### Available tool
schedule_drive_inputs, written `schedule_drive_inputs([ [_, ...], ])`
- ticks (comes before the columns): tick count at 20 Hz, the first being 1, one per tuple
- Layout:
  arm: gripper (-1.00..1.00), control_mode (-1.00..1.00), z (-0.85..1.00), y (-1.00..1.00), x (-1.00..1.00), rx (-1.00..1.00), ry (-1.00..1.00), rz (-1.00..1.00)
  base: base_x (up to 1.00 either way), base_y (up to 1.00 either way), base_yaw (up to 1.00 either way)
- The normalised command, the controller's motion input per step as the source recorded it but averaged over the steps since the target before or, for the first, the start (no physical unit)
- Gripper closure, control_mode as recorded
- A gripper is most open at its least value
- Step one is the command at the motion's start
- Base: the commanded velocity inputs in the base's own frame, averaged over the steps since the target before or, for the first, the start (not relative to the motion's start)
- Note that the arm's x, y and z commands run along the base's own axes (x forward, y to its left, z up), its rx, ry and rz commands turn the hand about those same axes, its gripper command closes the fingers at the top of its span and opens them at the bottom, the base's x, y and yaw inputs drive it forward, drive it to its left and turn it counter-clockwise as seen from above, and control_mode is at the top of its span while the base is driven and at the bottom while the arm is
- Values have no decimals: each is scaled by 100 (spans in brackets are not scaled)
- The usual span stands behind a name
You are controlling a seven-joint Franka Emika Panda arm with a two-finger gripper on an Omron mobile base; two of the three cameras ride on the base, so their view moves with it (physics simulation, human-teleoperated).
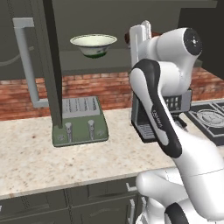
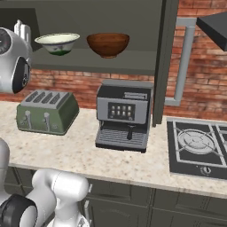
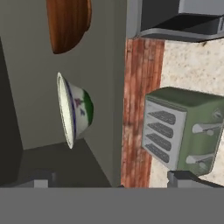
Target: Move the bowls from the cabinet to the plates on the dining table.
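Observation:
On the open cabinet's (image 2: 97, 64) inner shelf stand two bowls. The cream-white bowl (image 2: 57, 43) with a green foot is on the left and the reddish-brown bowl (image 2: 107, 44) on the right. In the left base view the cream bowl (image 1: 93, 45) sits just left of my raised hand, which hides most of the brown one. The hand view is rolled sideways. It shows the cream bowl (image 3: 74, 109) ahead, the brown bowl (image 3: 68, 24) beside it, and my gripper (image 3: 113, 180) open and empty, short of the shelf. The plates and the dining table are out of view.
Under the shelf, a green toaster (image 2: 46, 111) and a grey coffee machine (image 2: 123, 116) stand on the speckled counter (image 2: 71, 153) against a brick wall. A stove top (image 2: 197, 148) lies at the right. Open cabinet doors (image 1: 48, 65) with bar handles (image 2: 181, 62) flank the shelf.

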Motion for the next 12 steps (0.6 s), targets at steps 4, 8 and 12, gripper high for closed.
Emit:
schedule_drive_inputs([
  [4,-100,-100,10,-5,5,-6,-4,5,0,0,0],
  [8,-100,-100,2,-7,9,-4,-9,6,0,0,0],
  [12,-100,-100,0,-6,14,-4,-10,6,0,0,0],
])
